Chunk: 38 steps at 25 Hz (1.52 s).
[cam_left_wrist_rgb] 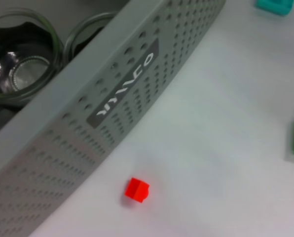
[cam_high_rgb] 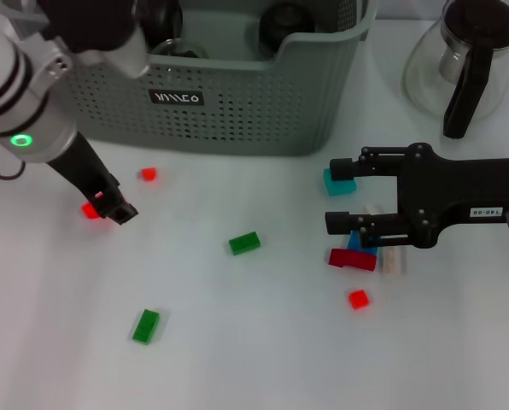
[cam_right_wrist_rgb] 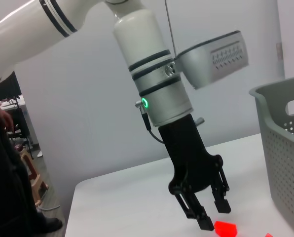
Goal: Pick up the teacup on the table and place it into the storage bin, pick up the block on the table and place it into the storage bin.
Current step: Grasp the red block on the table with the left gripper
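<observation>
The left hand (cam_right_wrist_rgb: pixel 213 217), fingers parted and empty, hangs over a red block (cam_high_rgb: pixel 90 210) near the desk's (cam_high_rgb: pixel 237 359) left edge, before the storage bin (cam_high_rgb: pixel 237 111). The right hand (cam_high_rgb: pixel 336 195) hovers open near the right edge.

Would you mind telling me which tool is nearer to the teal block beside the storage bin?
Right. The right tool hovers directly beside the teal block; the left tool is across the table, at a red block.

**Tabletop inventory, referenced to the storage bin**

Storage bin (cam_high_rgb: pixel 237 102): rear centre, glassware inside. Glass teapot (cam_high_rgb: pixel 468 64): beside its right end. Left gripper (cam_high_rgb: pixel 109 205): before its left front, at a red block (cam_high_rgb: pixel 90 210). Right gripper (cam_high_rgb: pixel 340 192): jaws apart, before its right corner, over a block cluster (cam_high_rgb: pixel 361 252). Green blocks (cam_high_rgb: pixel 244 243): farther forward.
</observation>
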Each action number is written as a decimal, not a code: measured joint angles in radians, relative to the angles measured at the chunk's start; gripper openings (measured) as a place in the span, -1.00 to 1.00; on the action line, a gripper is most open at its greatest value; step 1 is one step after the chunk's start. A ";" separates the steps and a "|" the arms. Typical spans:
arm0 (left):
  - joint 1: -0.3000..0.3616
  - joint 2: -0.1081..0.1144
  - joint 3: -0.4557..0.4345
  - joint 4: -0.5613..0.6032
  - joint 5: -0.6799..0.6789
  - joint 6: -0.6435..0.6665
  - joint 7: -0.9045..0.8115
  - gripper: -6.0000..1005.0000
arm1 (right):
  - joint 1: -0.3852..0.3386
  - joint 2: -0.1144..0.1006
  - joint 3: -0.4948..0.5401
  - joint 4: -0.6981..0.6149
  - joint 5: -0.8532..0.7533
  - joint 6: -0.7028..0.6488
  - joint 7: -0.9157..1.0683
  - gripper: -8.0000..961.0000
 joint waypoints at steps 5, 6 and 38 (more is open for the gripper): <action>-0.022 0.033 0.080 -0.069 0.002 -0.054 -0.076 -0.05 | 0.002 0.000 0.000 0.001 0.000 0.002 0.000 0.59; -0.028 0.039 0.086 -0.091 0.003 -0.071 -0.081 -0.05 | 0.003 0.000 0.000 0.001 0.000 0.002 0.000 0.59; 0.036 0.047 0.083 -0.105 0.006 -0.171 0.061 -0.05 | 0.000 -0.002 0.000 0.002 -0.001 -0.001 0.000 0.59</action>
